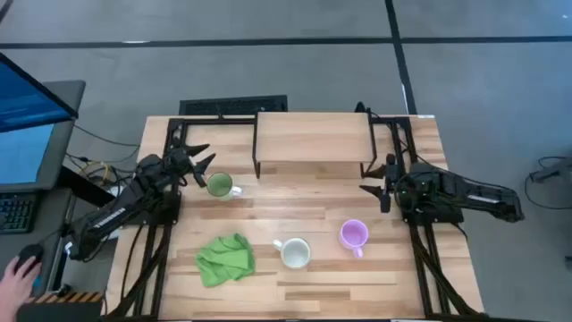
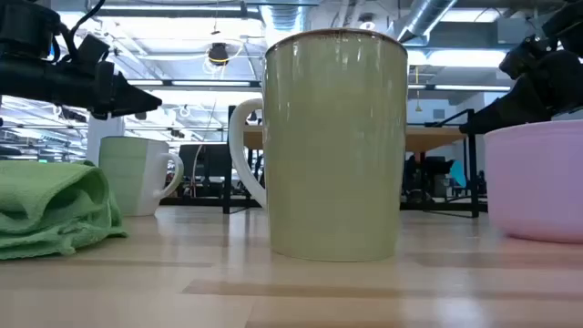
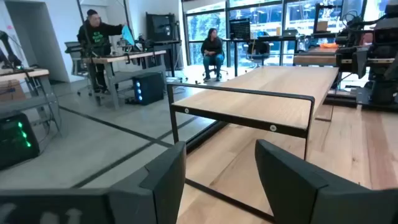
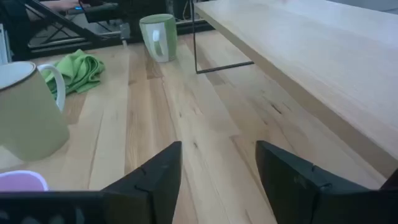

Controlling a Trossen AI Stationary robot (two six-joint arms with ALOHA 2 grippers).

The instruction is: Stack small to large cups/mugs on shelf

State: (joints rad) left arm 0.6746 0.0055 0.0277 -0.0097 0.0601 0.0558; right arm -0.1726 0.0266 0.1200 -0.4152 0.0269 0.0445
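Three mugs upright on butcher-block table (image 1: 268, 206) – green mug (image 1: 219, 185) nr left edge, handle toward right; cream mug (image 1: 295, 253) front-centre, handle left; lilac mug (image 1: 354, 235) just right of it, handle toward front. Shelf (image 1: 313, 136) along back edge, bare. Left gripper (image 1: 198, 163) by green mug, right gripper (image 1: 374, 187) nr shelf's right end – both fingers wide, holding nothing. Green cloth (image 1: 223, 259) front-left. Office behind w/ people seated.

Place: open-plan lab/office
Evidence: exposed ceiling ducts (image 2: 437, 18), desks with monitors (image 3: 160, 26), seated person (image 3: 212, 50), glass wall far side
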